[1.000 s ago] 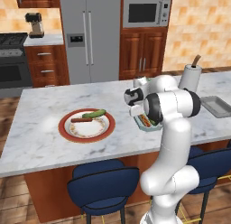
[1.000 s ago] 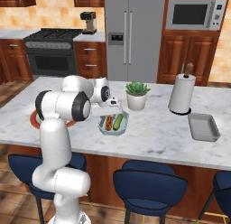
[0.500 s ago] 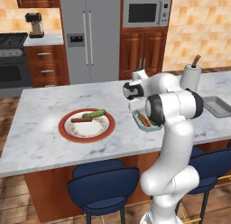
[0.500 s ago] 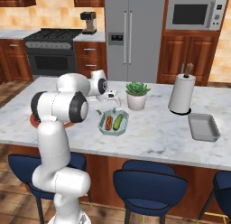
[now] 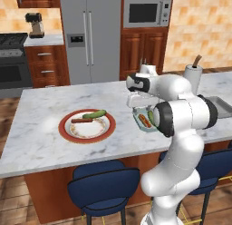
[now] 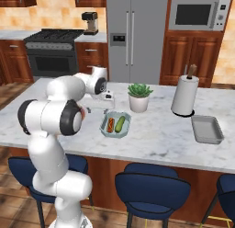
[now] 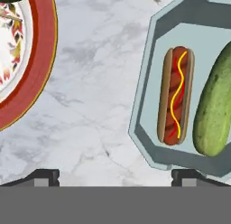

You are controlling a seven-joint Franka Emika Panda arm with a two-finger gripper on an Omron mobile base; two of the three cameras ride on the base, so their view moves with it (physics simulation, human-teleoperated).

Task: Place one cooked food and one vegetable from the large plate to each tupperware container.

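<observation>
Tool (image 7: 115, 175) wide open, holding nothing, hanging over the counter (image 7: 94, 105) between teal tub (image 7: 149, 83) and red-rimmed plate (image 7: 38, 60). The tub holds a bun sausage (image 7: 176, 95) and cucumber (image 7: 215, 110), so next judged: swing to the plate, line fingers across the plain sausage (image 5: 81, 120). Right base view shows the grey tub (image 6: 206, 129); left base view shows the plate's cucumber (image 5: 94, 114).

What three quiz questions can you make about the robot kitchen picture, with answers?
1. True or false: the teal tub holds a hot dog and a cucumber.
2. What is left on the plate? A) sausage and cucumber B) two hot dogs C) nothing
3. Fill in: the grey tub sits on the counter beside the paper ______.

Key: 1 true; 2 A; 3 towel.
</observation>
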